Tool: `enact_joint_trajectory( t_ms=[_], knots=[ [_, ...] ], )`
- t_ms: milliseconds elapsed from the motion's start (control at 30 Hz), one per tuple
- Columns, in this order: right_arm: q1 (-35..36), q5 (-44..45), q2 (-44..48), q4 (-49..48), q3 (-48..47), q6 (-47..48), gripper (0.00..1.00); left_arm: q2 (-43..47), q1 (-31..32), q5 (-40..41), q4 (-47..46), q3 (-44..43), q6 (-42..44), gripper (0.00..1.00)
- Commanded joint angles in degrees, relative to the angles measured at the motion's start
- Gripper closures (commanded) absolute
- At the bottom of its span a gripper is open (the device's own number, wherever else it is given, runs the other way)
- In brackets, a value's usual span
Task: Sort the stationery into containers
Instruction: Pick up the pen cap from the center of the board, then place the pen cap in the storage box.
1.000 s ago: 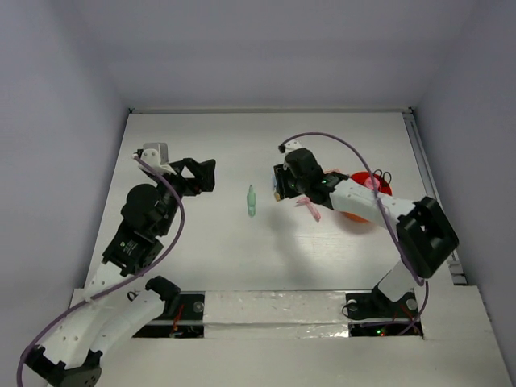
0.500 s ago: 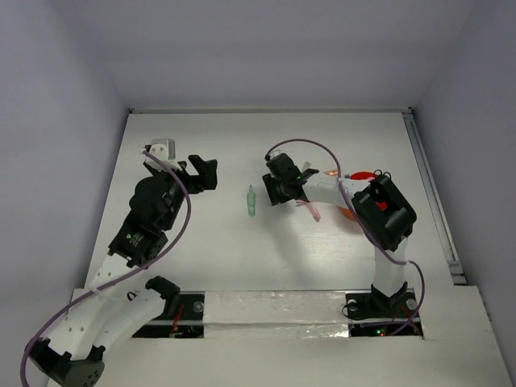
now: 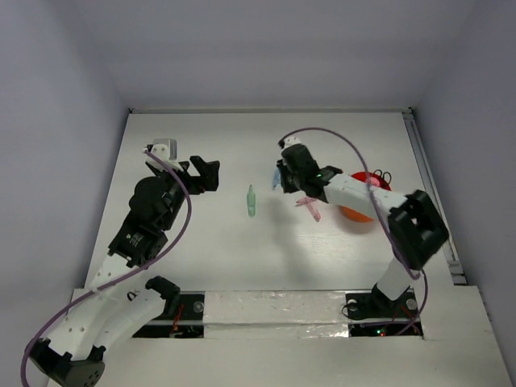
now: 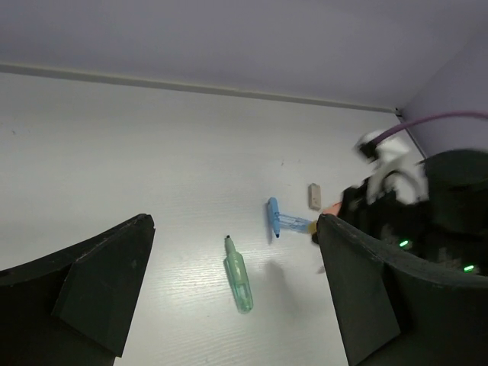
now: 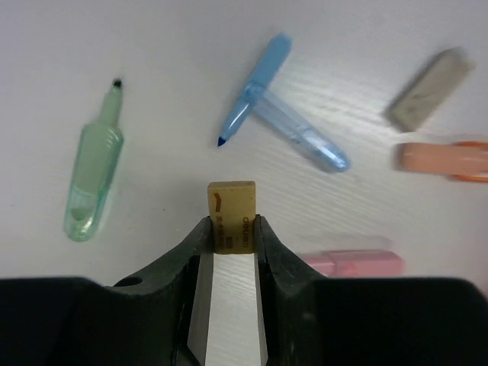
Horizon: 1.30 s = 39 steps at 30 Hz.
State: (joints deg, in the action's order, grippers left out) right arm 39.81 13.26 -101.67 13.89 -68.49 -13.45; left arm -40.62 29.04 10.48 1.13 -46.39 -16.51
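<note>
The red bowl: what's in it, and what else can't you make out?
Orange-red bowl: top view, the right arm crosses it, so its contents are partly hidden, but a pink thing shows inside. Scissors handles show at its rim.
Print on the tan block: right wrist view, too small, partly behind the right gripper.
Grey piece, orange piece: same view, blurred. Orange one cut by the edge.

No text is legible: the tan block [image 5: 232,216] carries dark print along one edge, too blurred to read.
</note>
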Motion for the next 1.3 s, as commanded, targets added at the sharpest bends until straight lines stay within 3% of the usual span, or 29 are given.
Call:
enact_joint_trajectory(
  t_ms=[0,200,433,867,1267],
  knots=[
    [-5.25,4.68,12.00,-2.21,-1.03,0.80,0.91,1.33,-0.56,-1.43,-2.09,-1.25,0.34,0.14],
    [-17.11,5.90,18.87,4.38,-1.56,1.59,0.91,2.21,-0.56,-1.60,-2.18,-1.16,0.25,0.15],
    [-25.65,7.92,18.09,13.17,-4.37,2.11,0.90,2.04,-0.56,-2.48,-2.27,-1.16,0.17,0.15],
    [-27.07,11.53,11.85,22.67,-9.12,3.87,0.85,2.65,-0.56,-3.27,-2.44,-1.25,-0.10,0.15],
    [-27.59,11.70,9.21,24.96,-7.98,3.78,0.83,3.44,-0.56,-3.89,-2.53,-1.24,-0.45,0.15]
  ],
)
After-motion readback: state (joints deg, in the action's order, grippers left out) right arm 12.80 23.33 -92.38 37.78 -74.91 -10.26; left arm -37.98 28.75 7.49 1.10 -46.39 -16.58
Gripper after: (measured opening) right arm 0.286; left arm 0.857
